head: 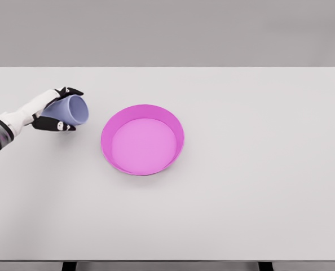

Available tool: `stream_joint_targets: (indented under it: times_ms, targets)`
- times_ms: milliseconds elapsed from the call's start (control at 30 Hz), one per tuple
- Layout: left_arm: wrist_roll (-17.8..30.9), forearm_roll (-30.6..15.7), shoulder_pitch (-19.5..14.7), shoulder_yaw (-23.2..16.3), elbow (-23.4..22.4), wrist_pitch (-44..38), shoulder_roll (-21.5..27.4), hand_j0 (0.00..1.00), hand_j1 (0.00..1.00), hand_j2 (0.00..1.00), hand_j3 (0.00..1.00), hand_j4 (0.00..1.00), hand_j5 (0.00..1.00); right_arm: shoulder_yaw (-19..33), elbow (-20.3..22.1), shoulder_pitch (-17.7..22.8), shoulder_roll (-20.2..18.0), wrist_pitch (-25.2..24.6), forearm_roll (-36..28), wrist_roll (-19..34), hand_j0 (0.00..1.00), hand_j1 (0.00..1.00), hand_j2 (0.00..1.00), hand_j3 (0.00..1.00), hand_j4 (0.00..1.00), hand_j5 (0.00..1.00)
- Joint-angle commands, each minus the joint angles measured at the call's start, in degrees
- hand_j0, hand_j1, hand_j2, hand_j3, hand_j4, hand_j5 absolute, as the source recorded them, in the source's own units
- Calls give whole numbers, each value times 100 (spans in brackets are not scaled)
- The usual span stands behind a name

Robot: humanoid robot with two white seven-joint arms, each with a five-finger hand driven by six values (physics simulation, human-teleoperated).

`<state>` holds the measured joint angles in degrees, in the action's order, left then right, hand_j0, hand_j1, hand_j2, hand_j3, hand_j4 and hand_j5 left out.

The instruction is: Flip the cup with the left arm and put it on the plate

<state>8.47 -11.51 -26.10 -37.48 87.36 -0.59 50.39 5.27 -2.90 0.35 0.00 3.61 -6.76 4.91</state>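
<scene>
A lavender cup (71, 109) lies tilted on its side, its open mouth facing right toward the plate. My left hand (59, 109) is shut on the cup, black fingers wrapped above and below it, with the white forearm coming in from the left edge. The magenta plate (173, 127) with a raised rim sits just left of the table's middle, a short gap to the right of the cup. Whether the cup touches the table I cannot tell. The right arm is out of view.
The white table (258, 186) fills most of the view; its front edge runs along the bottom of the picture and its back edge meets a grey wall.
</scene>
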Motion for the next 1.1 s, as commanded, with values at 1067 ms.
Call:
stream_joint_targets:
  times_ms: [1067]
  targets:
    - [-3,-2945,114,452,607,226,-539,78,78,78,78,78,78,0,0,0,0,-1,0,1,100,100,100,100,100,100]
